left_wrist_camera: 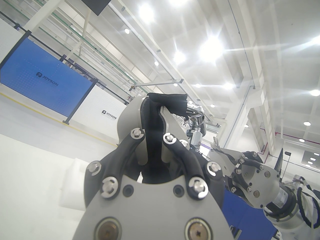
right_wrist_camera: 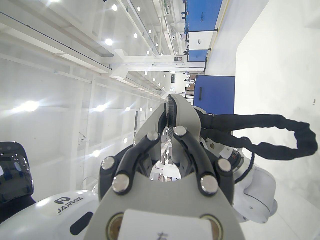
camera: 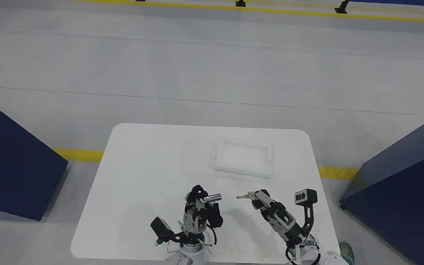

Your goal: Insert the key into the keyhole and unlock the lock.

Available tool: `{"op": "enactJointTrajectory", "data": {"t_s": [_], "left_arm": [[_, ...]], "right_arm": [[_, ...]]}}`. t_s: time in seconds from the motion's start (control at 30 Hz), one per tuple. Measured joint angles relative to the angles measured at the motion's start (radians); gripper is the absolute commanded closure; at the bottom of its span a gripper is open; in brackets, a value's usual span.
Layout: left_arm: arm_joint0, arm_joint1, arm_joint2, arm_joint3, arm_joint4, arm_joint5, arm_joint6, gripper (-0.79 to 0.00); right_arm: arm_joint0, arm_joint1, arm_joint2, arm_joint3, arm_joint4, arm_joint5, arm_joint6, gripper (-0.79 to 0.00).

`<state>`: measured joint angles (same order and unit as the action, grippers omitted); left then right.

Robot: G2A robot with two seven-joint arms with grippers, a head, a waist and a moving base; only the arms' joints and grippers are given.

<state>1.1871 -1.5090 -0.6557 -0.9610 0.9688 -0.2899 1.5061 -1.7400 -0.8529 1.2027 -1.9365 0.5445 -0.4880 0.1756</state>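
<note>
Top view, fingers (camera: 197,195) clamp lock (camera: 212,197) (key (camera: 244,196) nearby)

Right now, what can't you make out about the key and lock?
- Keyhole: lock too small in the top view; left claw and black fabric cover it in the left wrist view.
- Key teeth: key too small in the top view; the shut right claw hides it in the right wrist view.
- Alignment of key and keyhole: top view shows a gap between them, nothing finer.
</note>
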Motion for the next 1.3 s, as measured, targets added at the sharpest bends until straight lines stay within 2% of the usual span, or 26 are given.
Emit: {"op": "enactJointTrajectory", "data": {"t_s": [0.27, 0.6, 0.87, 1.3], "left_arm": [[0.0, 0.0, 0.0, 0.0, 0.0, 0.0, 0.0, 0.0], [0.0, 0.0, 0.0, 0.0, 0.0, 0.0, 0.0, 0.0], [0.0, 0.0, 0.0, 0.0, 0.0, 0.0, 0.0, 0.0], [0.0, 0.0, 0.0, 0.0, 0.0, 0.0, 0.0, 0.0]], "right_arm": [[0.003, -0.002, 0.002, -0.001, -0.009, 0.004, -0.007, 0.0], [-0.021, -0.03, -0.025, -0.016, -0.182, -0.049, -0.137, 0.0], [-0.007, -0.057, -0.072, -0.002, -0.264, -0.057, -0.19, 0.0], [0.018, -0.087, -0.093, -0.002, -0.266, -0.009, -0.199, 0.0]]}}
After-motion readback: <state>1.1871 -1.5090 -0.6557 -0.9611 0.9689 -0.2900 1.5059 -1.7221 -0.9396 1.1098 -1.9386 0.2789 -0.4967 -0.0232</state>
